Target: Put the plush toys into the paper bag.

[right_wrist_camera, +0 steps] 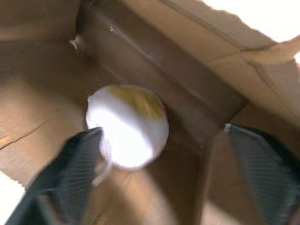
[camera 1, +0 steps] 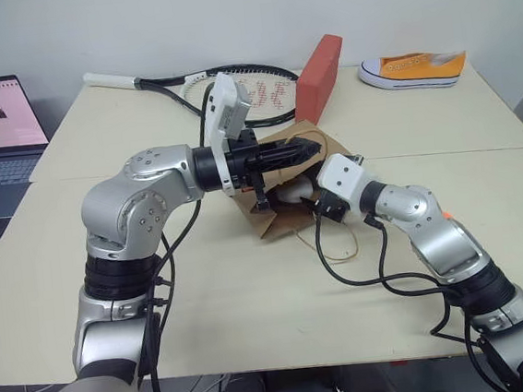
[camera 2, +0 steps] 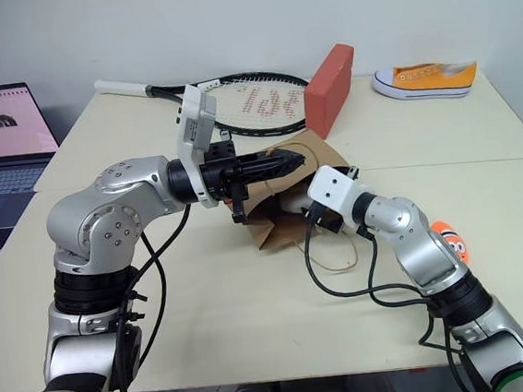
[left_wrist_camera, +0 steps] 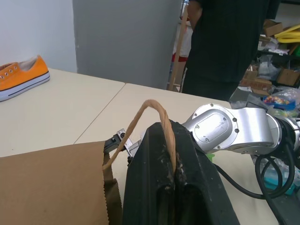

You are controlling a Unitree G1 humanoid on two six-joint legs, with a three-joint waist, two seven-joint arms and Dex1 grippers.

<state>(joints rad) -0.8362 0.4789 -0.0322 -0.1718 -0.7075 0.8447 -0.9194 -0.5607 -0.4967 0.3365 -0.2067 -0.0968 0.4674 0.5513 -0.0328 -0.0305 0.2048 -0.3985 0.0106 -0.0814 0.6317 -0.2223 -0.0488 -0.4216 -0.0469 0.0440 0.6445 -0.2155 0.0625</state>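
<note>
Reaching into the mouth of the paper bag (camera 2: 277, 215) at the middle of the frame, the right tool (right_wrist_camera: 164, 154) stands wide open, its two dark fingers (right_wrist_camera: 70, 173) spread apart inside the brown walls. Between and just past them lies the white egg-shaped toy (right_wrist_camera: 127, 125) with its yellow face turned up; one finger is just beside it, and whether it touches cannot be told. Nothing is gripped by this tool.

Low on the right of the frame, on the desk (camera 2: 255, 317) beside the right forearm, lies the orange carrot toy (camera 2: 450, 239), outside the bag. A loose tan loop handle (camera 2: 335, 261) of the bag trails on the desk below the bag's mouth.

Above the bag, the left tool (camera 2: 286, 164) points level toward the right of the frame, fingers pressed together on the bag's other twisted handle (left_wrist_camera: 154, 122), holding the bag's top edge up.

Farther back, a tennis racket (camera 2: 243, 96) lies flat, a red block (camera 2: 330, 89) stands beside it, and an orange sneaker (camera 2: 426, 79) rests at the upper right. A laptop (camera 2: 1, 138) sits at the upper left.
</note>
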